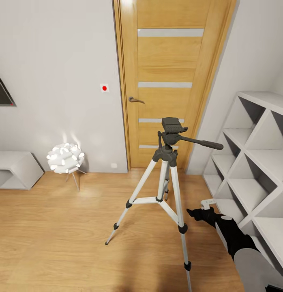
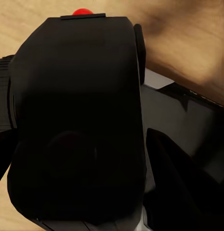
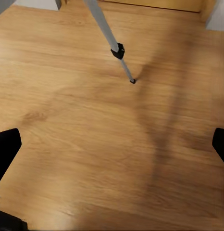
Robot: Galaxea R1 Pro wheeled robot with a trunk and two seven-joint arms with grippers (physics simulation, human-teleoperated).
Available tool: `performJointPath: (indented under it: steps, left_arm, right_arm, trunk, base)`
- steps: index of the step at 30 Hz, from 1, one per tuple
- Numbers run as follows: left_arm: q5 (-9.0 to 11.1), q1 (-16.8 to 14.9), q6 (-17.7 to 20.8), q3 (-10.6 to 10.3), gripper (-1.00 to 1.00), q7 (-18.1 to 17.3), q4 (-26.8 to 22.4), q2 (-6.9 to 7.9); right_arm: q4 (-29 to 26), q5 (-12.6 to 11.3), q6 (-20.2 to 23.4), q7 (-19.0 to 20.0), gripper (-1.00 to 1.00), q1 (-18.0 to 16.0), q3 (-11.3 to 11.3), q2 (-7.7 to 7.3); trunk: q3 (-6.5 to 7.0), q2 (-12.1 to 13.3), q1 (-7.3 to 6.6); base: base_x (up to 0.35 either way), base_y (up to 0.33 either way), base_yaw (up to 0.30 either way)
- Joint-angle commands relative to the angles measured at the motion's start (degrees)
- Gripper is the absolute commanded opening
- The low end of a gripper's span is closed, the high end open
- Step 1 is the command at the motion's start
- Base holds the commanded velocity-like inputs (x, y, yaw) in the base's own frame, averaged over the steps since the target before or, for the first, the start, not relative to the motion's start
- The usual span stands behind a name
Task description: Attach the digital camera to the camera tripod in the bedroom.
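A room in a home, probably a bedroom: white walls, a light wood floor, a wooden door with frosted strips, white cube shelves against the right wall, and a small glowing petal lamp beside a low white unit.

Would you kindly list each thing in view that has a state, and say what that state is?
camera tripod: standing, legs spread, head bare.
digital camera: held in the left tool, off the tripod.
wooden door: closed.
floor lamp: lit.
right tool: open, over bare floor.
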Motion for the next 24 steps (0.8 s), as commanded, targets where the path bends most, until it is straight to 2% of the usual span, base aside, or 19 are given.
performJointPath:
  steps: [1,7,22,24]
  left_arm:
    - [0.3,0.0,-0.1,-0.5,-1.00,0.3,0.0,-0.01]
    - [0.3,0.0,-0.1,-0.6,-1.00,0.3,-0.1,0.03]
    - [0.3,0.0,-0.1,-0.6,-1.00,0.3,-0.1,0.02]
    - [0.3,0.0,-0.1,-0.6,-1.00,0.3,-0.1,0.04]
  right_arm:
    - [-0.1,0.2,0.2,0.4,1.00,0.0,-0.4,-0.11]
    - [-1.2,-0.2,0.2,2.1,1.00,0.0,-0.3,-1.01]
    - [-2.7,0.2,0.1,6.9,1.00,0.0,-0.3,-5.87]
    - [-2.7,0.3,0.1,7.5,1.00,0.0,-0.3,-6.16]
  trunk:
    - [-0.07,-0.1,0.01]
    - [-0.07,-0.1,0.01]
    - [-0.07,-0.1,0.01]
    - [-0.07,-0.1,0.01]
  base:
    - [0.000,0.000,0.000]
    - [0.000,0.000,0.000]
    - [0.000,0.000,0.000]
    - [0.000,0.000,0.000]
